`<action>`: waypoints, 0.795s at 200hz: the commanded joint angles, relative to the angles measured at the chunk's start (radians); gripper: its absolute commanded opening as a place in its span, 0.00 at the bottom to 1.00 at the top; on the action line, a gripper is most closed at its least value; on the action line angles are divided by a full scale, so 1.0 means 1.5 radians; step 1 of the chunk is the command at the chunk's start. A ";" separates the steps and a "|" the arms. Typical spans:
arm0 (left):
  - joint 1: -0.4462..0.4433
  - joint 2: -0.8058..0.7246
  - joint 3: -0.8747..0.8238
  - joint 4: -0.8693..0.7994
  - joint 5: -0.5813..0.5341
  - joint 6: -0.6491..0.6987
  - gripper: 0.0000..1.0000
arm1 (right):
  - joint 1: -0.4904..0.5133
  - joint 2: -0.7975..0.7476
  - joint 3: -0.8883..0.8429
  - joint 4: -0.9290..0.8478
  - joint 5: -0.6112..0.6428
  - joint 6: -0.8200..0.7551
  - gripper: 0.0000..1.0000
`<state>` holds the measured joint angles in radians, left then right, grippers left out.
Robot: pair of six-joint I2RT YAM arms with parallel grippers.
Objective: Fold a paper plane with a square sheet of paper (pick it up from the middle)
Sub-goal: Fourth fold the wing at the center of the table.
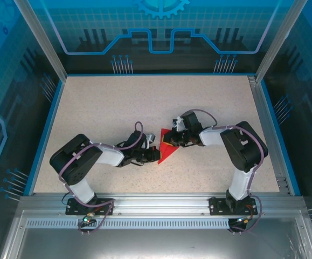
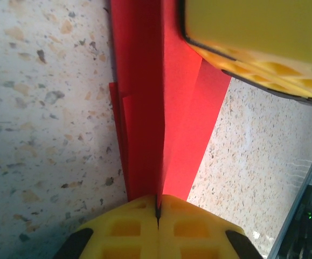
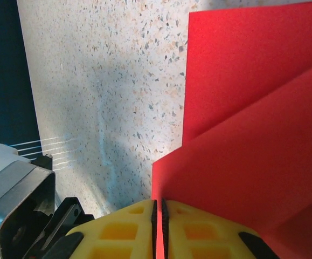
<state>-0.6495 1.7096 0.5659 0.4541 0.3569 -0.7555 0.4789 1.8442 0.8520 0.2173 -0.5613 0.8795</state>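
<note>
The red paper (image 1: 166, 152) lies folded into a pointed shape at the table's middle, between both arms. My left gripper (image 1: 151, 155) is shut on its left side. In the left wrist view the red paper (image 2: 156, 108) runs up from the closed yellow pads (image 2: 123, 232) as a narrow creased strip, and the other gripper's yellow finger (image 2: 252, 38) sits at the top right. My right gripper (image 1: 173, 138) is slightly open at the paper's upper edge. From the right wrist, the red paper (image 3: 252, 135) stands as layered flaps at the slightly parted yellow pads (image 3: 118, 232).
The speckled tabletop (image 1: 145, 102) stretches free behind and to both sides of the paper. A blue rim and metal frame posts (image 1: 263, 86) bound it. The arm bases (image 1: 85, 202) stand at the near edge.
</note>
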 commanded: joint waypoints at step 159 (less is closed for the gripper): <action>0.009 0.046 0.011 -0.075 0.020 0.000 0.00 | -0.002 0.050 0.014 -0.022 0.031 -0.016 0.13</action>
<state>-0.6342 1.7218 0.5819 0.4301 0.3920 -0.7612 0.4778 1.8957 0.8623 0.2115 -0.5541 0.8715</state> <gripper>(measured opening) 0.049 0.134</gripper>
